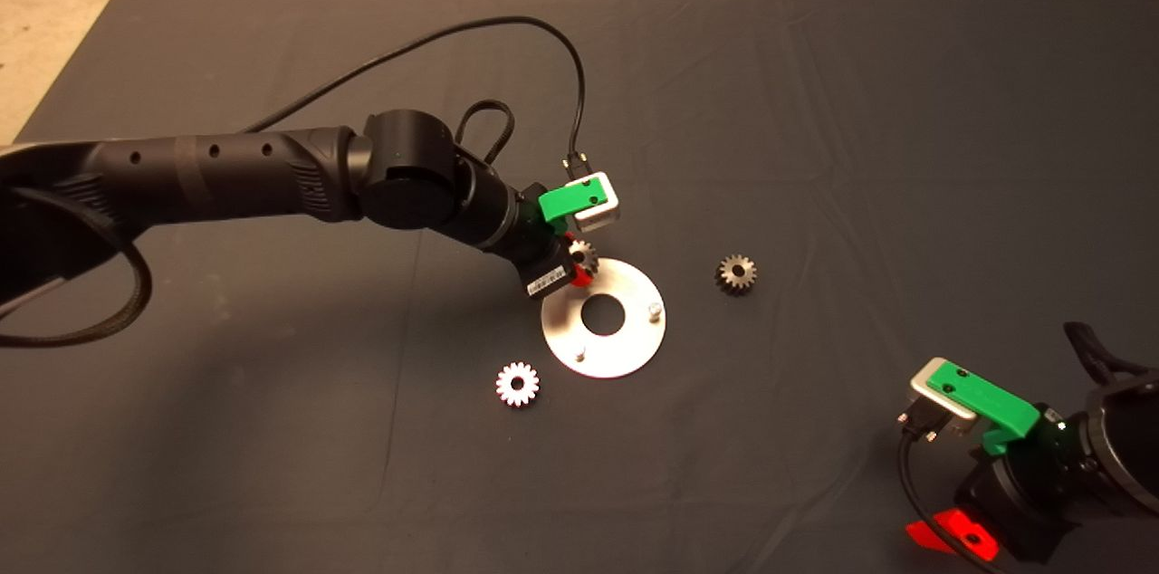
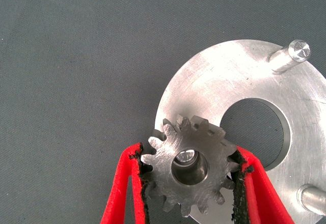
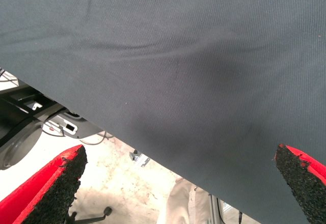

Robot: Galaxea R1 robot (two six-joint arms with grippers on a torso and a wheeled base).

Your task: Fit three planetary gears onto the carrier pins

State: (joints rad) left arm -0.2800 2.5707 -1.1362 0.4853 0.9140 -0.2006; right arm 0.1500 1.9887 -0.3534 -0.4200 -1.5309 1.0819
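Note:
A flat round silver carrier plate [image 1: 625, 340] with a central hole lies mid-mat. Two of its carrier pins stand bare, one at the right rim [image 1: 655, 310] and one at the front left [image 1: 580, 355]; both also show in the left wrist view [image 2: 298, 51] [image 2: 313, 199]. My left gripper [image 1: 579, 264] is shut on a planetary gear [image 2: 189, 168] over the plate's far-left rim, and the third pin's top [image 2: 186, 157] shows through its centre hole. A second gear [image 1: 736, 273] lies right of the plate. A third gear [image 1: 518, 384] lies front left of it. My right gripper [image 3: 178, 183] waits open at the lower right.
The left arm [image 1: 272, 176] and its cable [image 1: 507, 31] reach across the mat's left half. Past the mat's edge, the right wrist view shows floor and equipment [image 3: 30, 127].

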